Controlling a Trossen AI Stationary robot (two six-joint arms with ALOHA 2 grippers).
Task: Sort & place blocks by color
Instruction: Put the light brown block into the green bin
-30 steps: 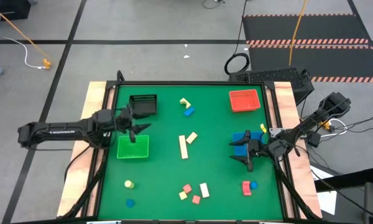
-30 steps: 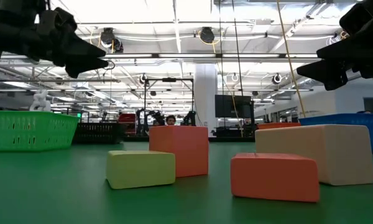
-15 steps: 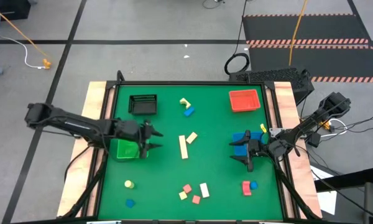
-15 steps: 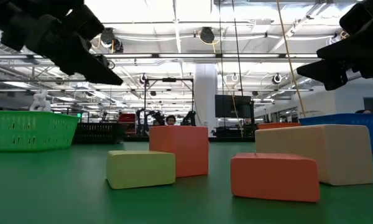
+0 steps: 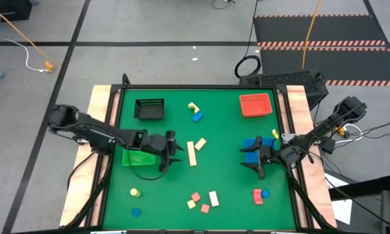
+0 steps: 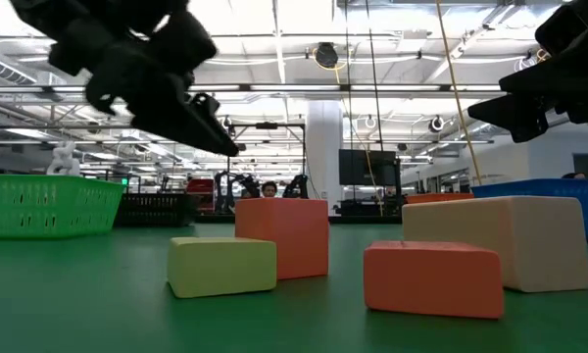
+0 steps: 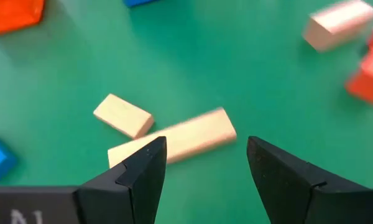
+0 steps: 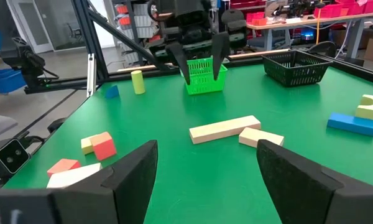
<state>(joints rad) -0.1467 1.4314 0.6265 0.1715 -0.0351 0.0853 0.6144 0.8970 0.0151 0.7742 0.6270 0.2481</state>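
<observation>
Just beside the open left tool [image 5: 171, 149], smooth rectangular cream wood blocks [image 5: 192, 154].

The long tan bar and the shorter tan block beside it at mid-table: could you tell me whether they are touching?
Touching: in the right wrist view the short tan block overlaps the long tan bar end with no green between them.

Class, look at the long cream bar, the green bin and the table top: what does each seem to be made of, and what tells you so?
Long cream bar: probably unpainted wood, pale tan and matte.
Green bin: likely moulded plastic, its walls an open lattice of thin ribs.
Table top: seemingly green felt or mat, flat and without shine, edged with pale wooden boards.
</observation>
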